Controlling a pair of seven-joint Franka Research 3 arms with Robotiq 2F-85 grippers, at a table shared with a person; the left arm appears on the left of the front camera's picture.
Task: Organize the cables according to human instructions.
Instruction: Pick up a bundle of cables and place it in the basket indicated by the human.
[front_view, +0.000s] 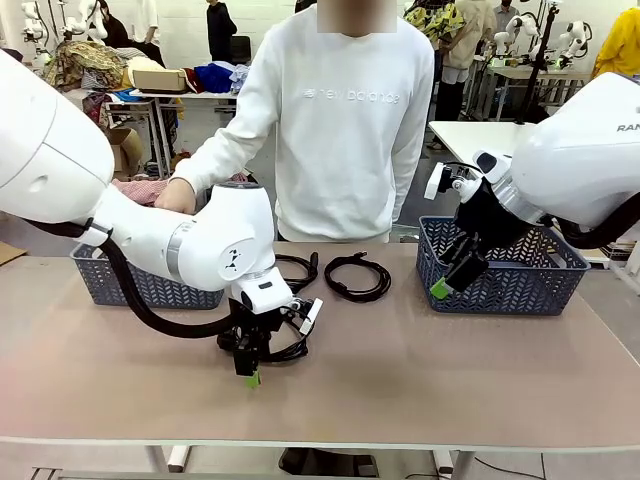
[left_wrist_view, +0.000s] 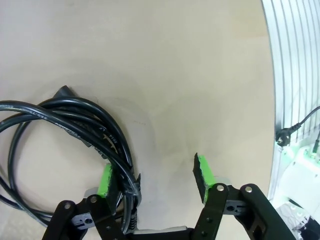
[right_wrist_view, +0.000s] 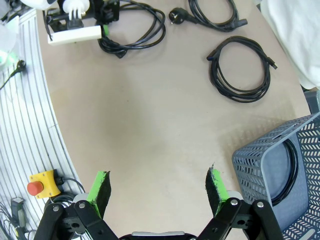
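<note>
**Around the work area: table, baskets, a person**

A beige table takes the whole foreground. Two dark grey-blue plastic baskets with a woven pattern stand on it. The left basket and the right basket are both toward the far edge. Behind that edge, in the middle, stands a person in a white sweatshirt. A ribbed aluminium rail runs along the near side. By it sits a yellow box with a red stop button. Farther back are a white table and piled clothes.

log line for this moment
left gripper: open, down over nearest cable | right gripper: open, hovering by right basket | centre cable, cable beside it: loose on table | fourth cable: in right basket
</note>
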